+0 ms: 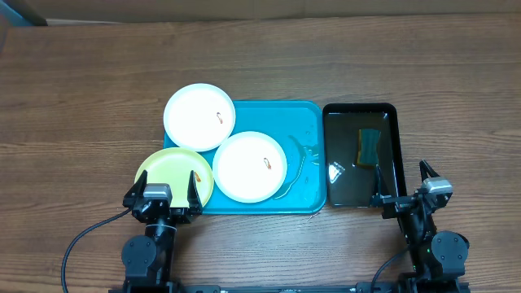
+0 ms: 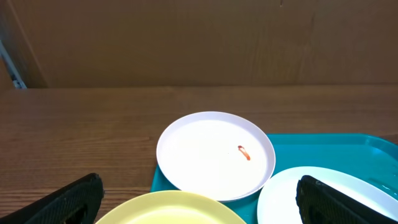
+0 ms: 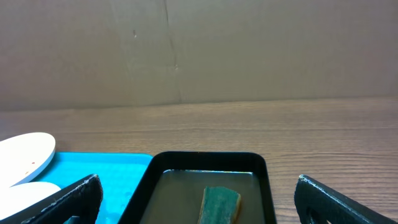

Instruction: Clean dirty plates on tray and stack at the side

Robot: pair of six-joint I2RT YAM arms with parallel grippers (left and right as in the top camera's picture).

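The turquoise tray (image 1: 305, 122) lies mid-table. A white plate (image 1: 199, 116) with a small orange smear overhangs its far left corner. A second white plate (image 1: 250, 166) with a smear lies inside the tray. A yellow-green plate (image 1: 172, 172) with a smear overhangs the near left edge. My left gripper (image 1: 162, 198) is open and empty, just near the yellow-green plate. In the left wrist view I see the far white plate (image 2: 215, 155), the yellow-green plate (image 2: 171, 208) and the tray (image 2: 323, 152) between its fingers (image 2: 199, 202). My right gripper (image 1: 411, 194) is open and empty at the table's front right.
A black tray (image 1: 392, 114) holding water and a green-yellow sponge (image 1: 369, 147) stands right of the turquoise tray. It shows in the right wrist view (image 3: 158, 168) with the sponge (image 3: 219, 204). A puddle of water (image 1: 299, 159) lies on the turquoise tray's right part.
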